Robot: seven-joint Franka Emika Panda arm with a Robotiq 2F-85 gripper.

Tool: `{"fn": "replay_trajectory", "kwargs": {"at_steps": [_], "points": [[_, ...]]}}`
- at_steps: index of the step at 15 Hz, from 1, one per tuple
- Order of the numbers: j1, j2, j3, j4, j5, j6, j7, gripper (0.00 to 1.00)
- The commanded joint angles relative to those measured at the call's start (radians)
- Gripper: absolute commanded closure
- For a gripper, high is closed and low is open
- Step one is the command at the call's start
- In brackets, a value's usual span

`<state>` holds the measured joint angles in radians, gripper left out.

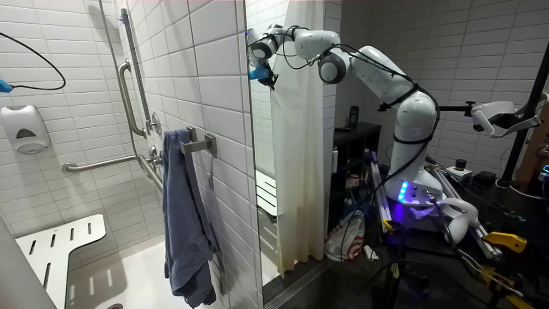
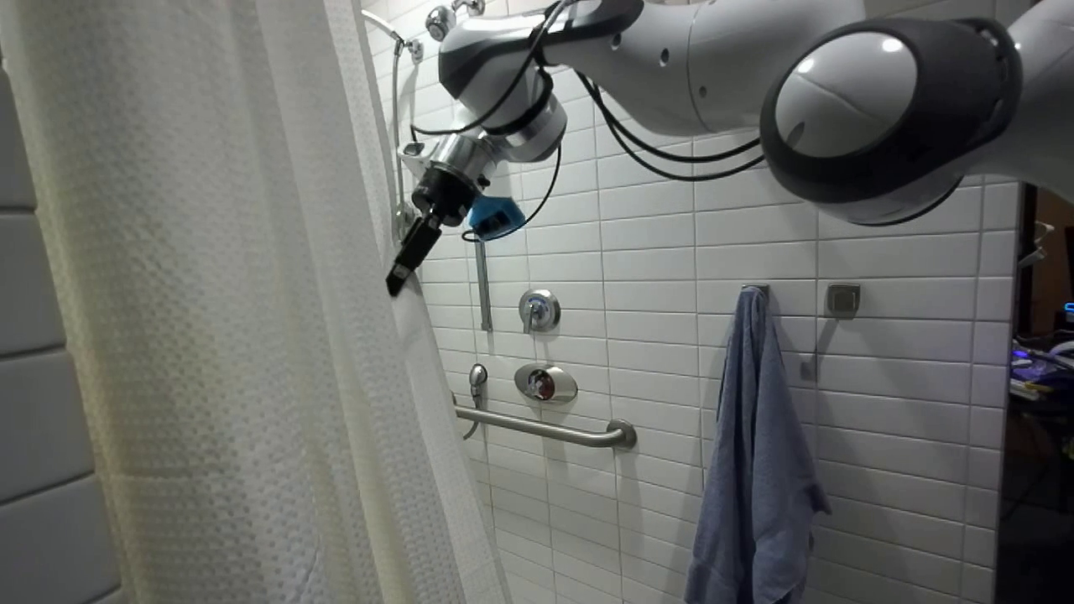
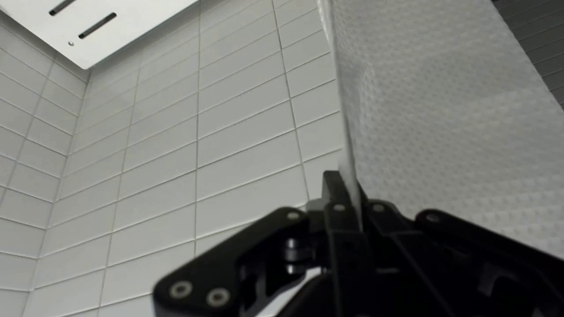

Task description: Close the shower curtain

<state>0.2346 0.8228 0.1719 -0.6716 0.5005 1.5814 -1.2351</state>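
no legible text, red rings [image 1: 355, 243] on bag [image 1: 342, 235]

You have white-tiled walls [image 1: 90, 111] rising brightly lit around a pale shower floor [image 1: 148, 274], where a slotted white bench [image 1: 58, 257] throws striped shadow [image 1: 81, 272]. Steel grab bars [image 1: 103, 164] are fixed to those walls. Outside, in dimmer light, you see a dark shelf unit [image 1: 362, 131] and a metal floor grate [image 1: 298, 285].
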Motion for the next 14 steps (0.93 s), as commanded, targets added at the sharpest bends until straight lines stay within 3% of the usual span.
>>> {"fn": "replay_trajectory", "kwargs": {"at_steps": [1,14], "points": [[0.010,-0.055,-0.045,-0.043,-0.046,0.014,0.067,1.00],[0.018,-0.121,-0.147,-0.086,-0.140,0.008,0.202,1.00]]}}
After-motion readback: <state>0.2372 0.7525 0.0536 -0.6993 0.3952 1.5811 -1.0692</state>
